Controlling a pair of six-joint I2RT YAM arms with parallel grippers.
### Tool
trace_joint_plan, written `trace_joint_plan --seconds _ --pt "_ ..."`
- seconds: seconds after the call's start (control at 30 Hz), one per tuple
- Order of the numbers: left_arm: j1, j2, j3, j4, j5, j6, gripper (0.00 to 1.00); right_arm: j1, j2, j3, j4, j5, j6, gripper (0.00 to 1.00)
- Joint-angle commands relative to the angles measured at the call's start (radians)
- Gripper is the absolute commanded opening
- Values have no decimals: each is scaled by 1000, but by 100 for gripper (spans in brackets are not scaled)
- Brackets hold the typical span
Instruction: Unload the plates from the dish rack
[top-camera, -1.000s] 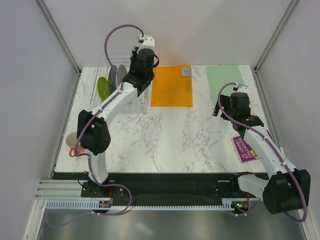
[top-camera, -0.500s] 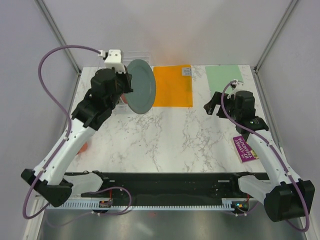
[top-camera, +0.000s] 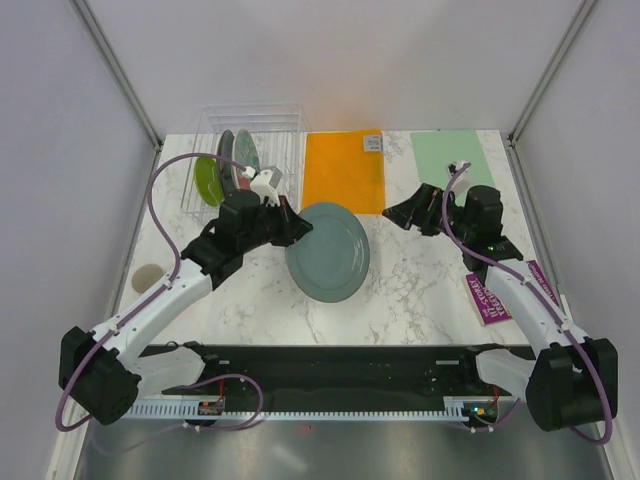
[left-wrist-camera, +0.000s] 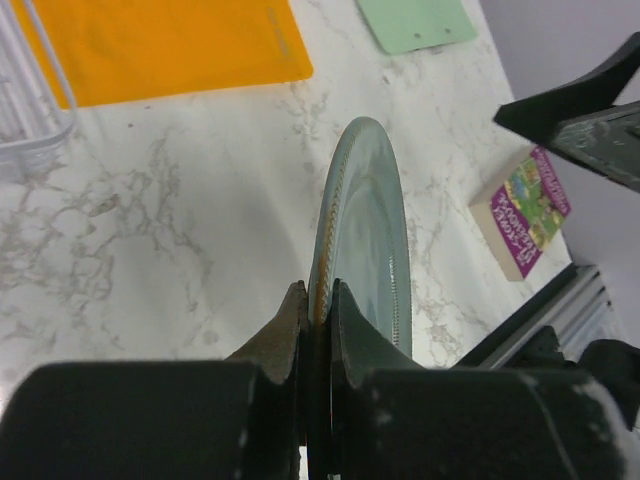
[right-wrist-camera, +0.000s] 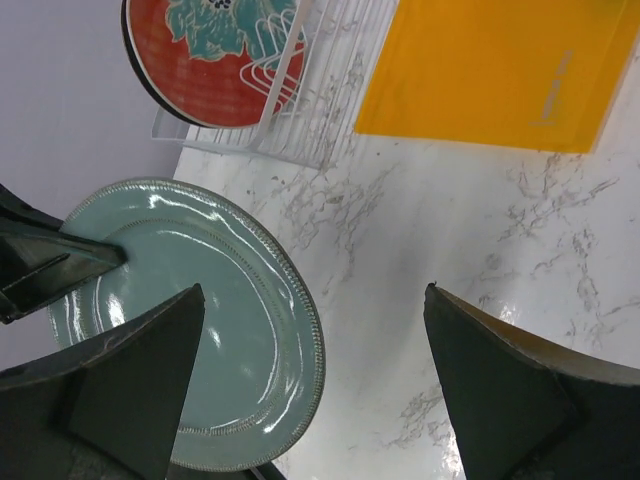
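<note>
My left hand (left-wrist-camera: 318, 298) pinches only the rim of the grey-green plate (top-camera: 328, 252), near the dish rack (top-camera: 285, 150); it could pivot and drop. My right hand (top-camera: 408, 213) stands wide, empty.

The held grey-green plate (top-camera: 328, 250) and the right gripper (top-camera: 408, 210) crowd the middle of the table (top-camera: 420, 300). Its surface is free between plate and book (top-camera: 490, 298).

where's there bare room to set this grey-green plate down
The orange mat beside the dish rack is bare, and so is the marble between the grey-green plate and the purple book. The green mat is free too, though the right end effector hangs by its near edge. Crowded: the rack corner.
</note>
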Motion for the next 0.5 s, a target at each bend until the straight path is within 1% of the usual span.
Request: trace_joint_plan --seconds 0.0,0.27,0.4,0.47 --pt "0 -25 14 409 153 -183 2 0 28 -34 112 -97 39 98" --pt "0 21 -46 572 231 -263 2 3 36 -96 161 -173 56 98" --pt "0 51 -71 627 237 -295 2 3 25 -111 213 -222 86 92" --pt "0 63 -77 652 239 -301 2 2 19 -119 224 -253 112 86"
